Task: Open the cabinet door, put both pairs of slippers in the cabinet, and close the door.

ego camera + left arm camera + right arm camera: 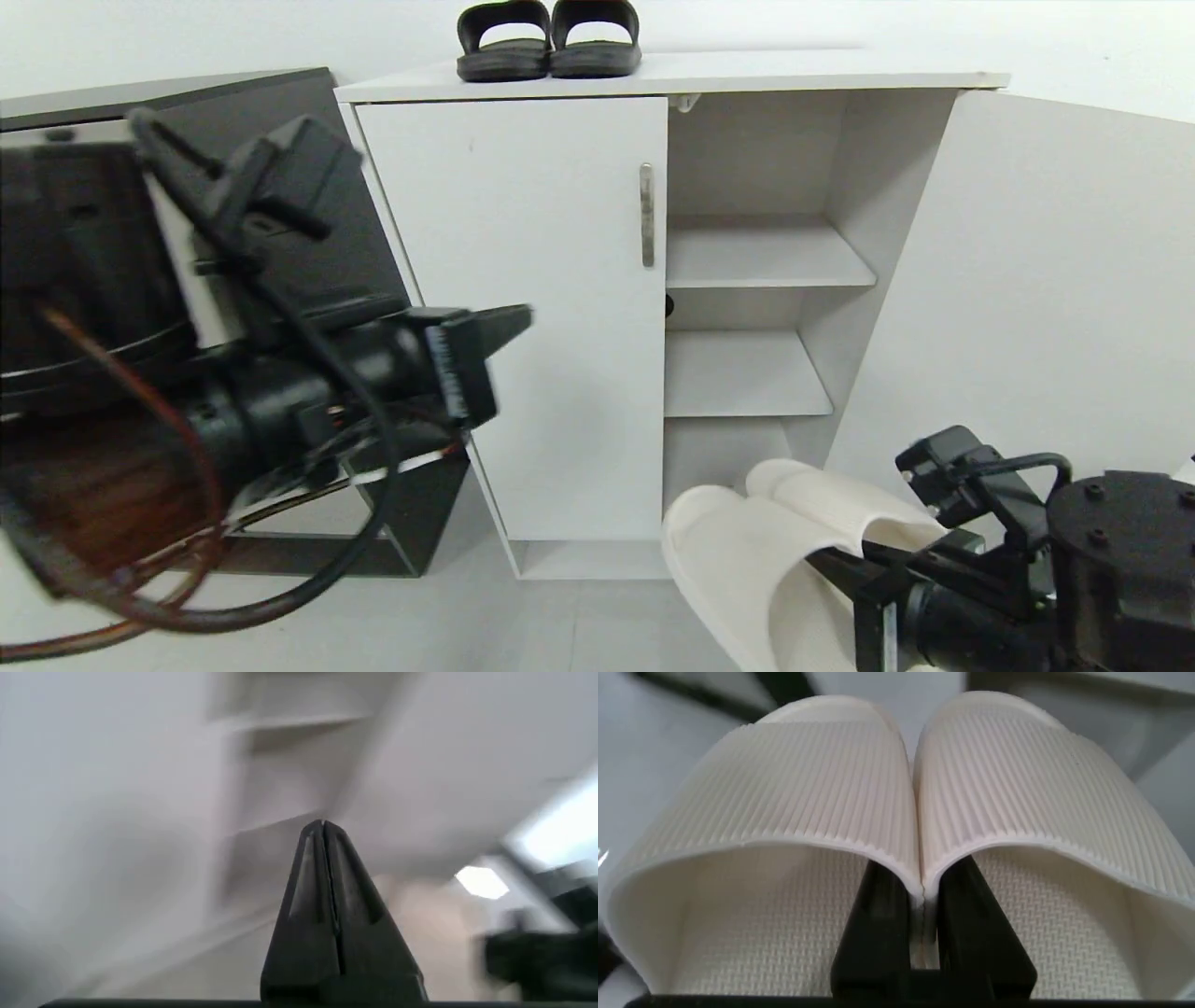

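White ribbed slippers [766, 551] hung in the right gripper [836, 567], low in the head view at about five o'clock, in front of the cabinet's open half and just off its bottom compartment. Seen from the right wrist, the pair [906, 812] sat side by side with toes pointing away. The gripper [920, 929] had its two black fingers [873, 933] pinched on the inner edges of both straps where they met, so both slippers were carried in one clamp.

Black slippers [549, 39] stood together on the cabinet top [794, 70], at twelve o'clock in the head view, toes toward the wall, over the closed door.

On the cabinet, the left door [523, 308] was closed, with an upright metal handle [646, 215] near its inner edge. The right door [1046, 308] stood swung wide toward three o'clock, exposing an upper shelf [761, 257] and a lower shelf [742, 373].

At nine o'clock the left gripper [509, 322] was held in the air in front of the closed door, pointing toward the handle side. Its fingers were pressed together with nothing between them, as the left wrist view [322, 859] also showed. A second, dark-framed cabinet [420, 518] sat beside the first at its eight o'clock.
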